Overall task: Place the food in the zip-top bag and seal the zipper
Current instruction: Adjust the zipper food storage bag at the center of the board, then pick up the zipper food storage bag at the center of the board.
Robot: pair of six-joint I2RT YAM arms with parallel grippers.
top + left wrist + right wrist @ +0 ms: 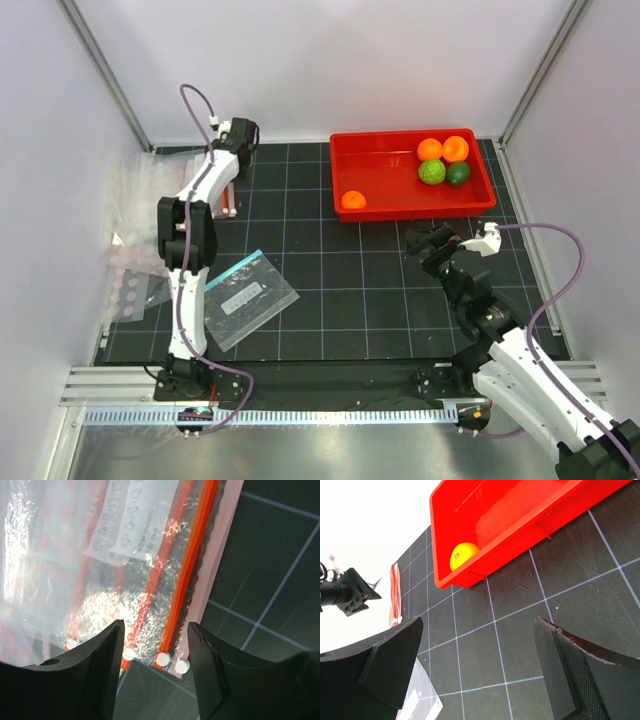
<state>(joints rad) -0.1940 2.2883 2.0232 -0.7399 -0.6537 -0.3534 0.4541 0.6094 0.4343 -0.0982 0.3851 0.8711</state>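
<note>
Five fruits lie in a red tray (400,200) at the back right: three orange (430,149) (456,148) (353,200), one bumpy light green (432,172), one dark green (458,174). The clear zip-top bag (140,200) lies at the far left. Its red-orange zipper (192,565) and white label (135,520) fill the left wrist view. My left gripper (233,160) (155,645) is open and empty, with its jaws over the bag's zipper corner. My right gripper (430,245) (480,660) is open and empty over bare mat, short of the tray (485,565). One orange fruit (462,555) shows there.
A clear pouch with a teal-blue edge (248,297) lies on the black grid mat at centre left; its corner shows in the right wrist view (420,700). More clear pouches seem stacked under the bag at the left. White walls enclose the table.
</note>
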